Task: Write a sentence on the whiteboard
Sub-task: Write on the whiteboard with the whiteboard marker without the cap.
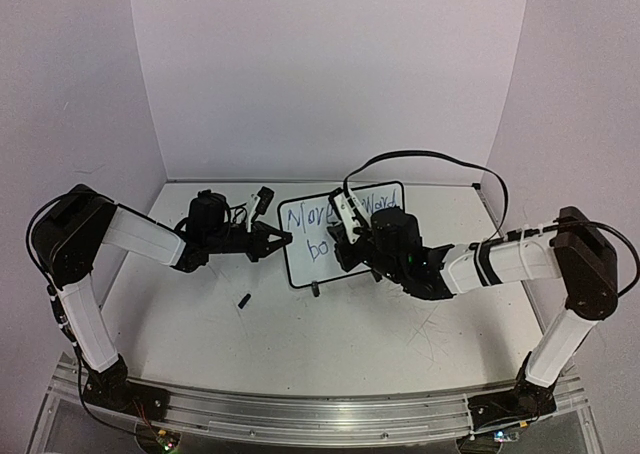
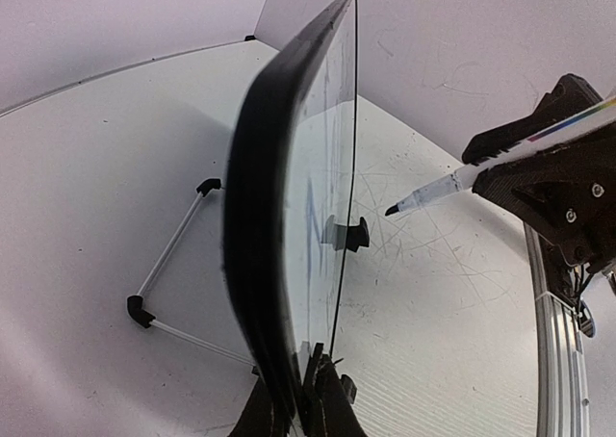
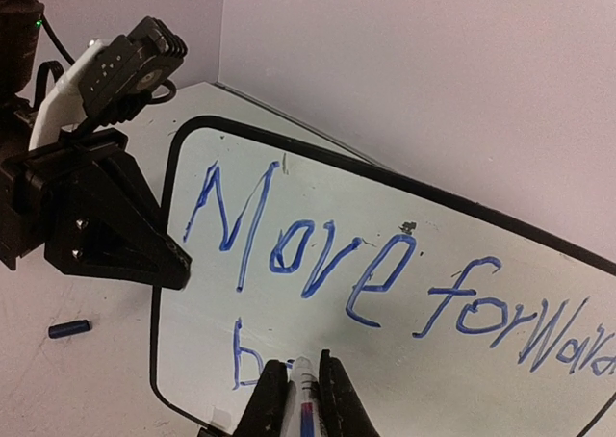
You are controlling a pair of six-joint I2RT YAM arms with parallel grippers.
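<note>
The whiteboard (image 1: 300, 254) stands upright mid-table on its black feet (image 2: 352, 233) and wire stand (image 2: 169, 254). My left gripper (image 1: 284, 238) is shut on the board's left edge, which shows edge-on in the left wrist view with the jaws (image 2: 313, 394) clamped on the frame. The sentence (image 3: 366, 264) in blue reads "Move forward", with a "b" and part of another letter (image 3: 241, 360) below. My right gripper (image 3: 306, 384) is shut on a white marker (image 3: 305, 391). The marker's tip (image 2: 395, 208) points at the board just right of the "b"; contact is unclear.
A small dark blue marker cap (image 1: 243, 300) lies on the scuffed tabletop in front of the left arm, also visible as the cap (image 3: 69, 329) in the right wrist view. White walls enclose the table at the back and sides. A black cable (image 1: 430, 156) loops over the right arm.
</note>
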